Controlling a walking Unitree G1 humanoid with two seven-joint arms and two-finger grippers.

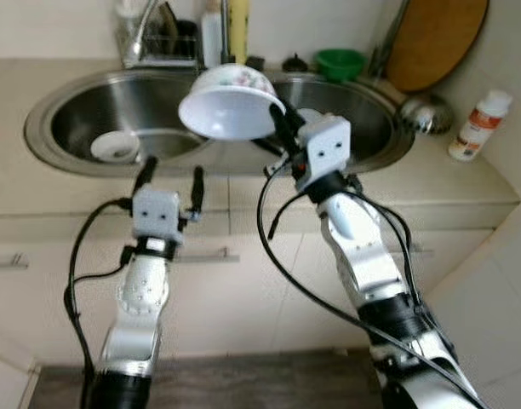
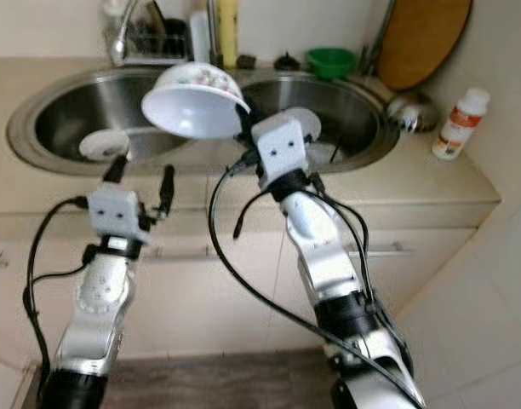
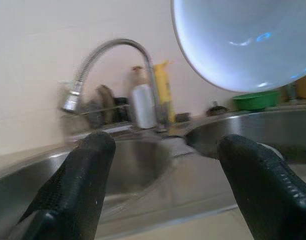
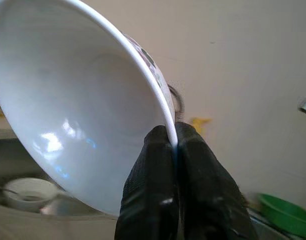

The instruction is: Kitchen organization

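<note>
Over sink (image 1: pixel 39 128), R tool (image 1: pixel 277 119) pinching bowl (image 1: pixel 231 102) rim, L tool (image 1: pixel 169 181) spread, empty.

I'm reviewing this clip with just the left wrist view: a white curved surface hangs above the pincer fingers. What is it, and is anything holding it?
Observer: It is a white ceramic bowl with a floral outside, pinched at its rim by the right pincer.
Operator: Where is it relative to the sink?
Observer: Tilted in the air over the divider of the double stainless steel sink.
Operator: Anything in the basins?
Observer: A small white bowl sits in the left basin.
Operator: And my left pincer?
Observer: The left pincer is open, at the counter's front edge, holding nothing.
</note>
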